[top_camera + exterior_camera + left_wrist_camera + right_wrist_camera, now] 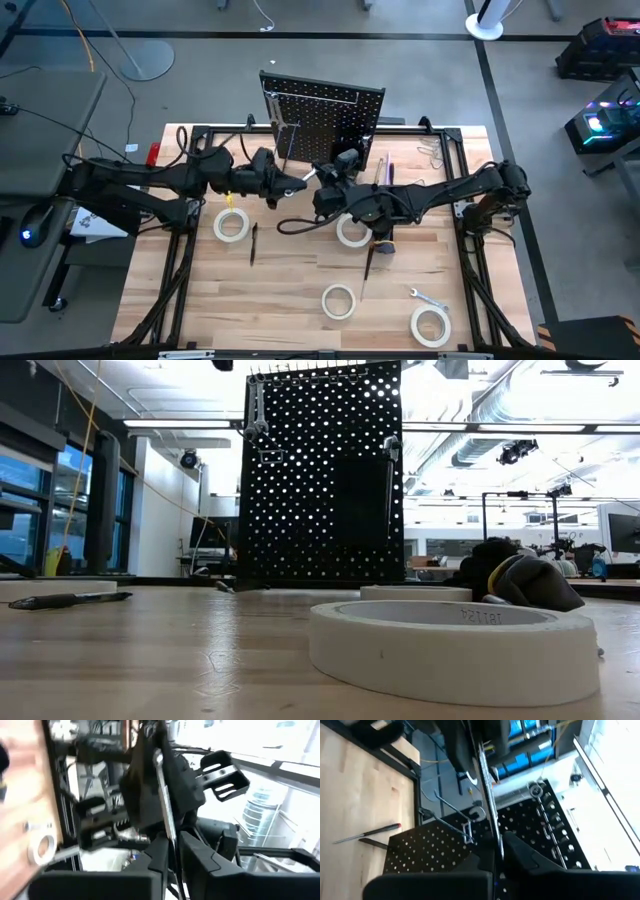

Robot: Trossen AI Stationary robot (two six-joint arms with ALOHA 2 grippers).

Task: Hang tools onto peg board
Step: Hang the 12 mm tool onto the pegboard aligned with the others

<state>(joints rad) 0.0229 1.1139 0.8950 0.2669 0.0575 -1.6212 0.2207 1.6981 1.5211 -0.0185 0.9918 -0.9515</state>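
Both arms meet in mid-air just in front of the peg board (325,122), which stands upright at the table's far edge. Between them is a slim wrench (164,800): the left gripper (292,183) is clamped on one end, and the right gripper (322,172) is clamped on what looks like the same wrench (489,795), so this reads as a handover. Its long axis runs straight out from each claw, roughly level and along the board's face rather than into it. The right arm is the nearer to the board, whose hooks (470,815) lie just beyond its fingers. Wrenches (256,415) already hang at the board's top corner. There is little room: the two claws are nearly touching and the board is close behind. Tape rolls (231,224) and a screwdriver (253,243) lie well apart on the table (290,285) below
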